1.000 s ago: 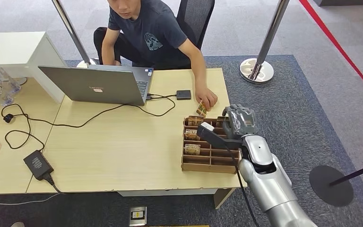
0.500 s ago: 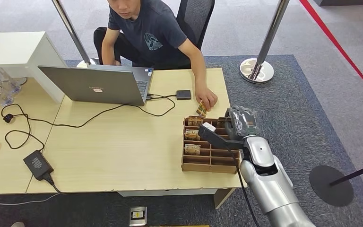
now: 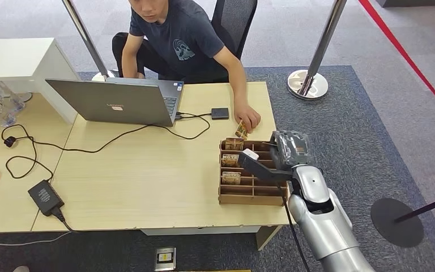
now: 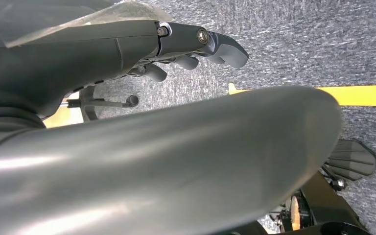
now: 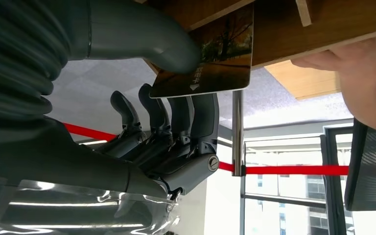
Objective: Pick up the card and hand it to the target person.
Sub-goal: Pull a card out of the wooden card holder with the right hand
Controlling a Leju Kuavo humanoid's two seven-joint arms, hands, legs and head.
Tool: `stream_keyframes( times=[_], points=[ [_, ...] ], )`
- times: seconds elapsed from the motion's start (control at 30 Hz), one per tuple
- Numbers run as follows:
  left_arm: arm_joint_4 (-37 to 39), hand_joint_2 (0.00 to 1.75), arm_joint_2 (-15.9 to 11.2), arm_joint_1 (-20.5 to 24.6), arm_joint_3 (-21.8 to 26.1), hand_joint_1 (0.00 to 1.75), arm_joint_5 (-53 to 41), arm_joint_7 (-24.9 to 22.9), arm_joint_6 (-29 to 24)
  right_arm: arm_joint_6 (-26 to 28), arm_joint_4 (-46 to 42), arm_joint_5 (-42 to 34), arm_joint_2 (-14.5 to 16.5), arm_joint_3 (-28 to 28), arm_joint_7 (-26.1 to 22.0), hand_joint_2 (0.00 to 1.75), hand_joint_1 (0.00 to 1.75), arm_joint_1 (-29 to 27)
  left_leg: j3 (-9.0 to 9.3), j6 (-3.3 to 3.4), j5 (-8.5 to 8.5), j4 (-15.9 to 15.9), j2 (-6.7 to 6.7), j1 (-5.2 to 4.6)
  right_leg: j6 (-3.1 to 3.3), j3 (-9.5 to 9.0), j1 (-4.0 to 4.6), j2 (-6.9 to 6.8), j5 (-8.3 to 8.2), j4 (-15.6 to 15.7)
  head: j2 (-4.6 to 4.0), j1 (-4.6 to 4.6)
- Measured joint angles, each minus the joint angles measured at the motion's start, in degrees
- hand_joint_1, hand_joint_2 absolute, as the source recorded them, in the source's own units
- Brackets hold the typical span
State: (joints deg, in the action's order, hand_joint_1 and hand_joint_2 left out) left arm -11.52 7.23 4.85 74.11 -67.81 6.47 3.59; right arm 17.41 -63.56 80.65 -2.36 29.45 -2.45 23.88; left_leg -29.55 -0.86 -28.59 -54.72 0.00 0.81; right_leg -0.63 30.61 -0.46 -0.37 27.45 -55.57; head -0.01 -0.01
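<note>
- Right hand (image 3: pixel 290 148) has edged away from the organizer's far-right corner; thumb and fingers (image 5: pixel 188 120) pinch the card (image 5: pixel 214 58).
- Left hand (image 4: pixel 186 46): fingers loosely curled, holding nothing.
- Wooden organizer (image 3: pixel 252 195) on pale desk (image 3: pixel 141 175); grey carpet (image 3: pixel 340 113), red floor line (image 3: pixel 408 56).
- Card print illegible.

Even, bright indoor light falls on the surface (image 3: pixel 147 170) in the head view; shadows beneath the laptop (image 3: pixel 116 102) are soft and faint, and the picture is sharp edge to edge. In the right wrist view the windows (image 5: pixel 293 196) glare white behind the dark robot hand (image 5: pixel 176 147). In the left wrist view the nearest arm cover (image 4: pixel 152 166) is blurred and shiny.
</note>
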Motion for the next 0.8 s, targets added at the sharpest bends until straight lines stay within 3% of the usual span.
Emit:
stream_keyframes(
  times=[0.1, 0.8],
  points=[
    [0.0, 0.00, 0.0, 0.0, 0.0, 0.00, 0.0, 0.0, 0.0, -0.1, -0.3, 0.0, -0.1, 0.0, 0.0, 1.75, 1.75, -0.1, 0.00, 0.00, 0.00, 0.0, 0.00, 0.00, 0.00, 0.01, 0.00, 0.00, 0.00, 0.0, -0.01, 0.01],
    [0.0, 0.00, 0.0, 0.0, 0.0, 0.00, -0.4, 0.1, 0.5, -0.2, -2.8, 0.4, -0.7, 0.0, -1.2, 1.75, 1.75, -1.7, -0.01, 0.00, -0.04, 0.0, 0.00, 0.00, 0.02, 0.01, 0.00, 0.00, 0.02, 0.0, 0.01, 0.01]
  ],
)
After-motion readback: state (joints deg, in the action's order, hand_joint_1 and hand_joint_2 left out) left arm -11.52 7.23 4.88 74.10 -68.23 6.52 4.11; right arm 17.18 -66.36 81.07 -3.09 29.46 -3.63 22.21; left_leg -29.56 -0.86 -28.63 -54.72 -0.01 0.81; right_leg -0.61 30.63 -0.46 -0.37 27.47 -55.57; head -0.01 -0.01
